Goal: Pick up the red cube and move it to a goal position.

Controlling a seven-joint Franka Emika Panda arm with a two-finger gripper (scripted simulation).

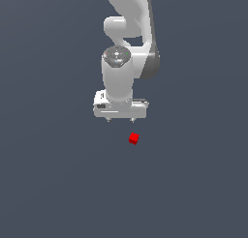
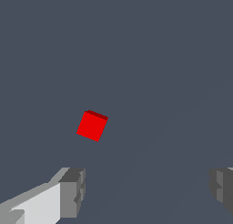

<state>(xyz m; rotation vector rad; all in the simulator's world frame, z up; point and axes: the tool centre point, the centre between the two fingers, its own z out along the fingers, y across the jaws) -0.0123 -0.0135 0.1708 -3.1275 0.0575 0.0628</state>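
Basically approach phase: gripper (image 1: 120,120) spread wide, holding nothing, red cube (image 1: 134,138) at its 5 o'clock; next it centers, descends.

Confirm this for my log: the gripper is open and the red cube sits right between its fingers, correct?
Not quite. The gripper is open, but the cube is not between its fingers. The wrist view shows it lying on the floor apart from them, outside the gap. The exterior view also shows the cube clear of the gripper.
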